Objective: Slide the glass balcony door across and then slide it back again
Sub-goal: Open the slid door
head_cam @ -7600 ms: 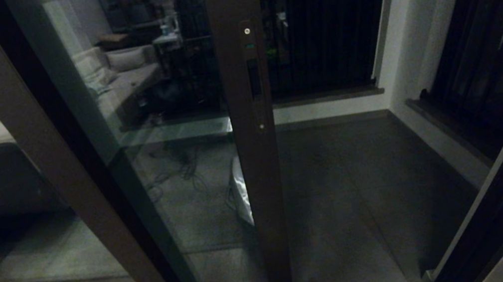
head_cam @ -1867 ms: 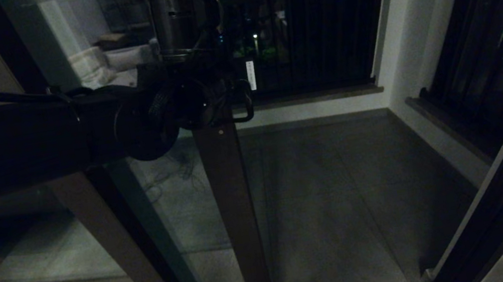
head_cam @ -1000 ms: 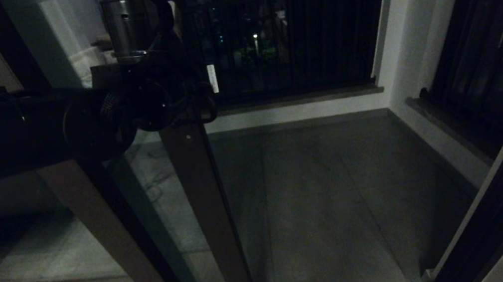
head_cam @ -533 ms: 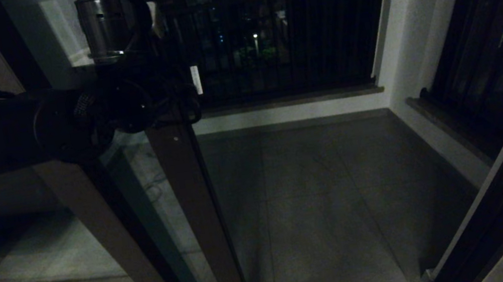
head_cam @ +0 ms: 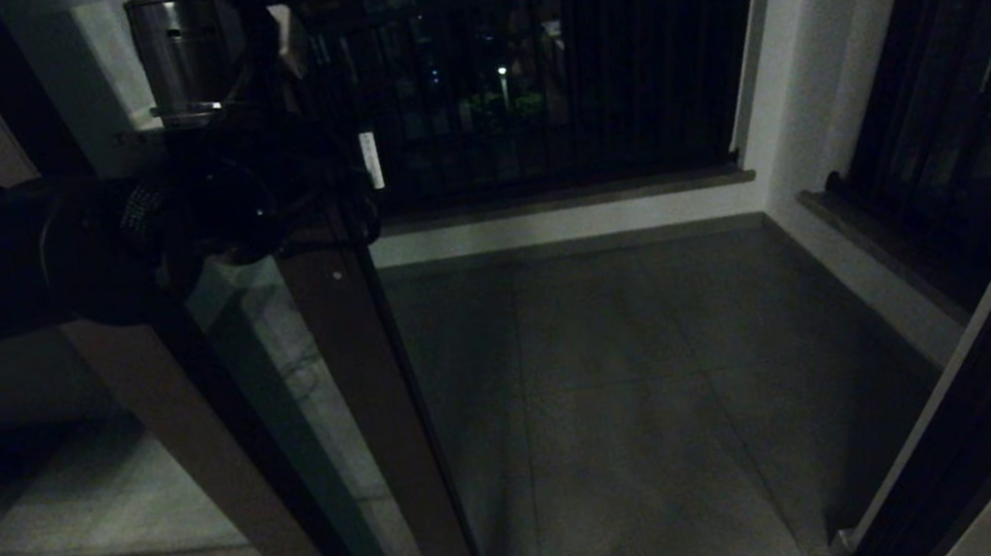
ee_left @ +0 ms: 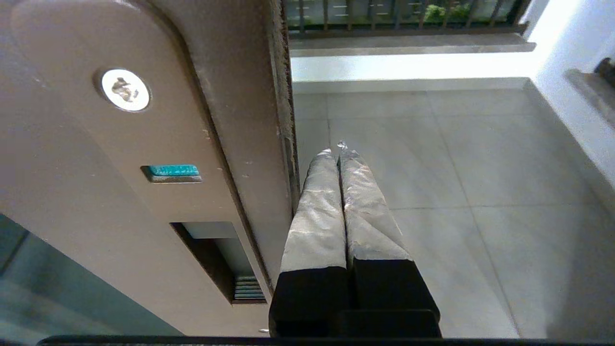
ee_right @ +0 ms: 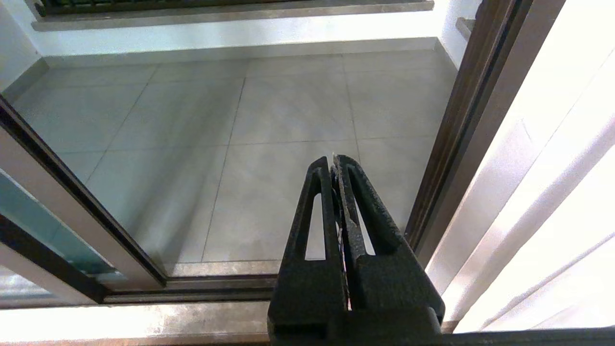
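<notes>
The left gripper (ee_left: 338, 154) sits at handle height with its fingers (ee_left: 317, 211) pressed together on nothing, laid flat against the outer edge of the glass balcony door (head_cam: 350, 361), just beside the stile's edge and past the recessed slot handle (ee_left: 216, 259). So it's a push with the side of the fingers rather than a grip, and the door is well across now, its stile standing left of centre in the head view with the tiled balcony floor (head_cam: 630, 376) wide open to the right. To do this well, I'd say keep the pressure square to the edge and level with the track, so the panel rolls instead of racking; keep the fingers flush on the edge so they don't skid off onto the seal; and ease up as the stile nears the fixed panel's post (head_cam: 216, 461), which it is already close to. For the return, the contact will likely have to change sides, perhaps into that slot. Against the earliest head picture the change is plain: the stile stood near the middle then, with no arm in sight; over the last couple of seconds it has marched leftward step by step, the arm travelling with it, and more of the black-barred railing (head_cam: 522, 65) shows. The right gripper (ee_right: 335, 161) is parked low by the threshold, fingers together, holding nothing.
</notes>
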